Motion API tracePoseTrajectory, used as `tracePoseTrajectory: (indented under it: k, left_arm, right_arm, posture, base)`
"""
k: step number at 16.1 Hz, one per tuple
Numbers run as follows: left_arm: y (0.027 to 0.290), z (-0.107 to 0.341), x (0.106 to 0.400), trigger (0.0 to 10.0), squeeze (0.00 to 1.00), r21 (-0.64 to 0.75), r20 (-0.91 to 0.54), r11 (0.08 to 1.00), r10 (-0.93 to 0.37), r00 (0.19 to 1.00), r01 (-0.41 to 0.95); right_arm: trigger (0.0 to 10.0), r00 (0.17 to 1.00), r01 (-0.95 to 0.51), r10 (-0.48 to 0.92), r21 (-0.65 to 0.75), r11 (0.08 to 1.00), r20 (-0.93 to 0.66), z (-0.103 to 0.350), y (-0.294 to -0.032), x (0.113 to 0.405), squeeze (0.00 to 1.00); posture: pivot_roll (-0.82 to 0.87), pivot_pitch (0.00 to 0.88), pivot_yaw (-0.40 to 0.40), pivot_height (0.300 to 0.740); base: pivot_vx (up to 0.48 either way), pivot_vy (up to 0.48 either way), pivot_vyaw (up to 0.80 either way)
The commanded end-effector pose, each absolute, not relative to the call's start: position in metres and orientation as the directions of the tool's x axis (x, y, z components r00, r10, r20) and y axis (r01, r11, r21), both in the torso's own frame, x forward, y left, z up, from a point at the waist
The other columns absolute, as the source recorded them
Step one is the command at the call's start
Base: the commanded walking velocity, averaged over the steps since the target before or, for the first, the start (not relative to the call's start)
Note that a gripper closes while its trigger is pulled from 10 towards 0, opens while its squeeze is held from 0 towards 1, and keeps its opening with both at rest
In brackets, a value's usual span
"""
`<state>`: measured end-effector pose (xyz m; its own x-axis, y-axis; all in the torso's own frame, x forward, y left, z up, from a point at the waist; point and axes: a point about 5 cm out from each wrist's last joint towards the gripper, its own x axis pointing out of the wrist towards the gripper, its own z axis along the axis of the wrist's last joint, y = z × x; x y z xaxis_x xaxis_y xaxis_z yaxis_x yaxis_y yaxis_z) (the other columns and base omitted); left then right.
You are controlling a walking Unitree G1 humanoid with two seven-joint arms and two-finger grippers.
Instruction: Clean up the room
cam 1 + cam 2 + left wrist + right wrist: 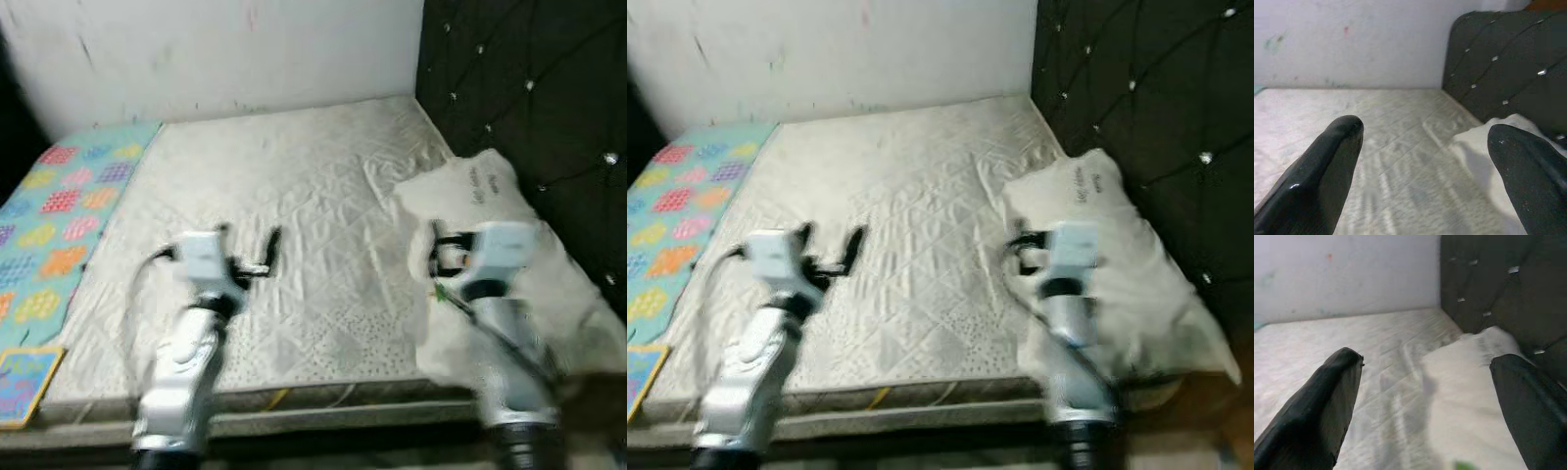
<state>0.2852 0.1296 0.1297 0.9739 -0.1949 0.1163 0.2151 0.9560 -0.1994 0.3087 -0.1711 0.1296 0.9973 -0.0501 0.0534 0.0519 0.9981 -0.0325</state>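
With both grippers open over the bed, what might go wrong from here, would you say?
The pillow overhangs the mattress edge; a push from the right gripper might tip it off. The left gripper, open above the quilted cover, could snag it. The head views are blurred, so aim may be off.

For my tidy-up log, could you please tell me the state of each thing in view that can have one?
Mattress: bare, no sheet.
Pillow: lying at the headboard end, creased.
Patterned mat: lying flat on the left part of the mattress.
Left tool: open, holding nothing, over the mattress.
Right tool: open, holding nothing, over the pillow's edge.
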Motion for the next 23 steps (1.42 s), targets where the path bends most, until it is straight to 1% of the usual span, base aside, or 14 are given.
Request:
tracePoseTrajectory:
  k: [1,2,6,8,12,16,23]
  left_arm:
    - [0.128,0.133,0.286,10.0,0.00,-0.202,0.126,0.953,-0.203,0.971,0.225]
    - [0.128,0.133,0.286,10.0,0.00,-0.202,0.126,0.953,-0.201,0.971,0.224]
    - [0.127,0.133,0.287,10.0,0.00,-0.206,0.126,0.953,-0.201,0.971,0.224]
    - [0.127,0.132,0.286,10.0,0.00,-0.211,0.121,0.953,-0.196,0.973,0.218]
    - [0.127,0.131,0.286,10.0,0.00,-0.211,0.112,0.954,-0.193,0.975,0.213]
    - [0.128,0.133,0.285,10.0,0.00,-0.193,0.128,0.956,-0.198,0.972,0.220]
    - [0.126,0.137,0.283,10.0,0.00,-0.213,0.163,0.940,-0.235,0.958,0.267]
  right_arm:
    - [10.0,0.997,0.059,-0.057,-0.035,0.998,0.051,0.131,-0.175,0.310,0.00]
    - [10.0,0.998,0.041,-0.041,-0.002,0.999,0.040,0.130,-0.173,0.311,0.00]
    - [10.0,0.999,0.022,-0.022,-0.008,1.000,0.042,0.131,-0.169,0.312,0.00]
    - [10.0,0.999,0.011,-0.012,0.019,1.000,0.029,0.129,-0.167,0.310,0.00]
    - [10.0,1.000,0.003,-0.003,0.022,1.000,0.016,0.126,-0.167,0.309,0.00]
    - [10.0,1.000,-0.008,0.007,0.026,1.000,0.014,0.126,-0.166,0.309,0.00]
    - [10.0,1.000,-0.023,0.023,-0.005,1.000,0.012,0.126,-0.164,0.309,0.00]
  posture:
    - [-0.28,0.000,0.149,0.740]
    - [-0.28,0.000,0.149,0.740]
    - [-0.28,0.000,0.152,0.740]
    - [-0.28,0.000,0.153,0.740]
    - [-0.28,0.000,0.153,0.740]
    - [-0.28,0.000,0.152,0.740]
    - [-0.29,0.000,0.152,0.740]
  base:
    - [0.000,0.480,0.00]
    - [0.000,0.480,0.00]
    - [0.000,0.477,0.00]
    - [0.000,0.476,0.00]
    - [0.000,0.472,0.00]
    - [0.068,0.445,0.00]
    - [0.035,0.000,0.00]
